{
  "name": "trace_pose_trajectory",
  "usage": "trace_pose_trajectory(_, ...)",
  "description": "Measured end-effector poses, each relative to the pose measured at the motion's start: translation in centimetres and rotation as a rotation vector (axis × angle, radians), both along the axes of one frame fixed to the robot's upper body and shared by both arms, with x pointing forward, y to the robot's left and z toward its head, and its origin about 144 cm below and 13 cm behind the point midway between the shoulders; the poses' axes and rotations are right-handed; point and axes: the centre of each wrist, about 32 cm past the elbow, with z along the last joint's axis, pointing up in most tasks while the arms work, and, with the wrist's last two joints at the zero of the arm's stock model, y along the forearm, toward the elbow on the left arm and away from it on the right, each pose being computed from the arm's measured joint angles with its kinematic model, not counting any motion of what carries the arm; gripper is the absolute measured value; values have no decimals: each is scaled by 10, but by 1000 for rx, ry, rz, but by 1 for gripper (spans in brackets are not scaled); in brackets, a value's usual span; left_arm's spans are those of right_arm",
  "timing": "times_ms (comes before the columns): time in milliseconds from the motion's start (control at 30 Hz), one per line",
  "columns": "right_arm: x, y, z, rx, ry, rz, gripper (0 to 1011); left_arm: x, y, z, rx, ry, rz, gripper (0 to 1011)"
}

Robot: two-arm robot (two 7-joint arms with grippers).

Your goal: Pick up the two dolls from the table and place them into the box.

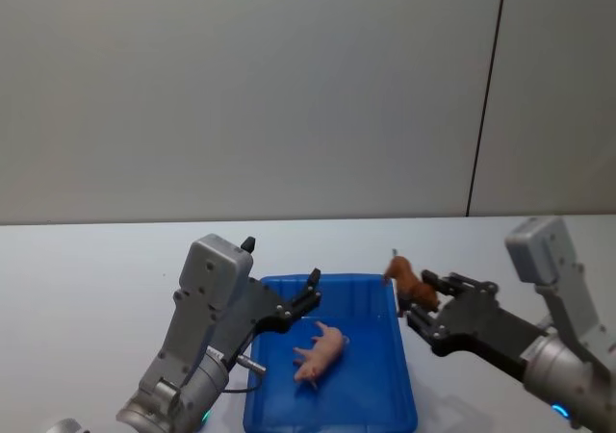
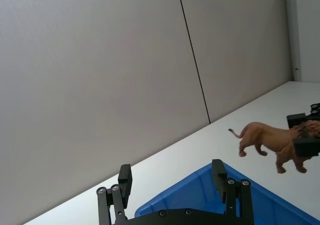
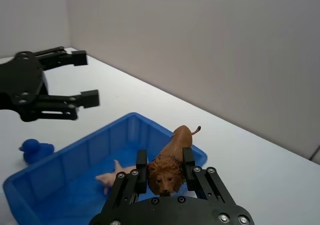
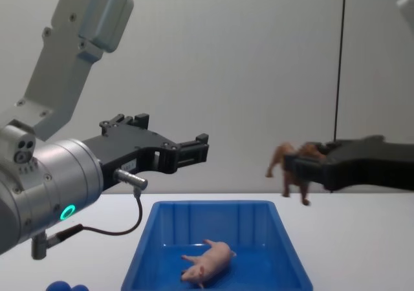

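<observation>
dolls are sitting at different stages. the pink pig (image 1: 320, 352) is already lying on its side on the floor of the box (image 1: 408, 366). the brown lion (image 1: 412, 284) is hanging in the air in the right gripper (image 1: 421, 300), whose fingers are closing on its head and mane while its body and tail are sticking out beyond the tips. the left gripper (image 1: 310, 293) is hovering spread wide and empty above the box's left side.

the step in hand is looking like the carry-in of the lion. to do it well, the right arm should probably be shifting toward the middle of the box until the lion is fully inside the rim, then lowering before opening. aiming for the bare floor beside the pig should stop the lion toppling off it. it should also be keeping clear of the left gripper.

whether the lion is hanging over the right rim or just outside it, above the table (image 1: 87, 298), is hard to tell, since the views are disagreeing slightly. the left arm is covering the box's left rim in the head view. the box's near end is being cut off in the chest view, as is a small blue rounded object (image 3: 35, 150) lying outside the box.
</observation>
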Motion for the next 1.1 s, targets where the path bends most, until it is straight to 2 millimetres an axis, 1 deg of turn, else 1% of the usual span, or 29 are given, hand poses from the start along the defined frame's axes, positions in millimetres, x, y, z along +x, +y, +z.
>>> trace_pose_trajectory(100, 3, 5, 1, -2, 5, 25, 407, 0, 0, 0, 0, 0, 0, 1003)
trace_pose_trajectory(133, 5, 10, 2, -2, 10, 40, 409, 0, 0, 0, 0, 0, 0, 1003)
trace_pose_trajectory(267, 10, 18, -1, -10, 27, 71, 495, 0, 0, 0, 0, 0, 0, 1003)
trace_pose_trajectory(300, 11, 22, -2, -12, 32, 81, 554, 0, 0, 0, 0, 0, 0, 1003)
trace_pose_trajectory(400, 13, 25, -4, -17, 41, 93, 612, 0, 0, 0, 0, 0, 0, 1003)
trace_pose_trajectory(433, 15, 27, -5, -21, 45, 100, 670, 0, 0, 0, 0, 0, 0, 1003)
trace_pose_trajectory(500, 16, 28, -6, -27, 49, 105, 712, 0, 0, 0, 0, 0, 0, 1003)
trace_pose_trajectory(533, 16, 28, -7, -28, 49, 106, 771, 0, 0, 0, 0, 0, 0, 1003)
trace_pose_trajectory(567, 16, 28, -7, -30, 49, 107, 790, 0, 0, 0, 0, 0, 0, 1003)
trace_pose_trajectory(600, 17, 28, -8, -33, 47, 109, 806, 0, 0, 0, 0, 0, 0, 1003)
trace_pose_trajectory(667, 17, 27, -8, -37, 43, 110, 879, 0, 0, 0, 0, 0, 0, 1003)
trace_pose_trajectory(733, 16, 25, -9, -41, 38, 110, 906, 0, 0, 0, 0, 0, 0, 1003)
trace_pose_trajectory(833, 14, 16, -10, -52, 24, 102, 1001, 0, 0, 0, 0, 0, 0, 1003)
trace_pose_trajectory(1100, 5, -7, -12, -53, 1, 75, 1001, 0, 0, 0, 0, 0, 0, 1003)
